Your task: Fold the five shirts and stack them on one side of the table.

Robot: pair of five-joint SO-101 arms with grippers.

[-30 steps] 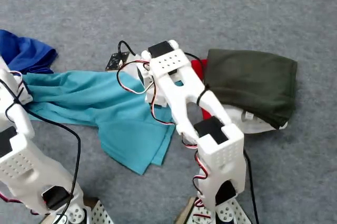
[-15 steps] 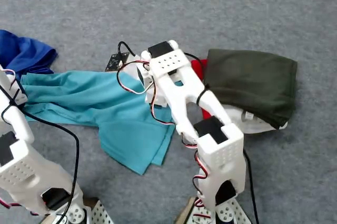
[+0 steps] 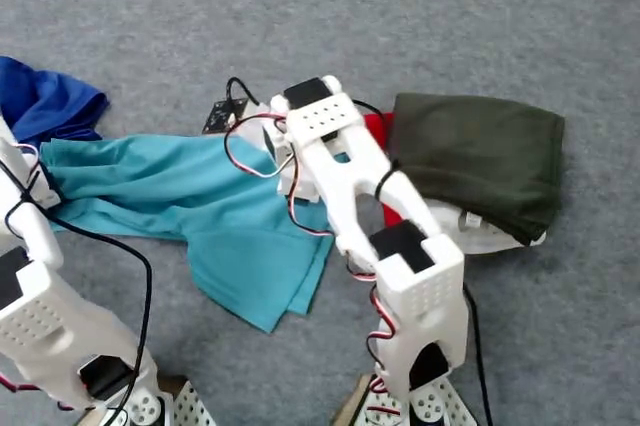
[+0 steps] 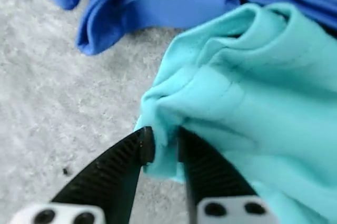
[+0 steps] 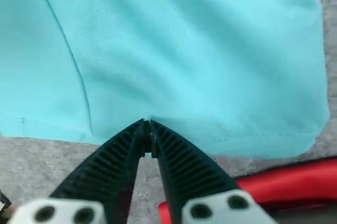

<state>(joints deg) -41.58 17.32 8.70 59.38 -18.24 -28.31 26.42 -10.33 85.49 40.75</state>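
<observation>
Shirts counted: five, one of each colour.
Teal shirt [image 3: 200,206]: one, spread loosely and unfolded across the middle of the grey table [image 3: 150,36], reaching from the left arm to the right arm.
Blue shirt [image 3: 45,101]: one, crumpled at the table's left edge, touching the teal shirt's end.
Dark green shirt [image 3: 480,151]: one, folded, on top of the pile on the right side.
Red shirt [image 3: 377,131]: one, its edge sticking out from under the green one, just beside the teal hem.
White shirt [image 3: 480,236]: one, showing below the green one's near edge.
Arms: two, both white.
Left gripper [image 4: 162,148]: slightly open around a bunched corner of the teal shirt next to the blue shirt.
Right gripper [image 5: 147,129]: tips pressed together on the teal shirt's hem, near the red shirt.
</observation>
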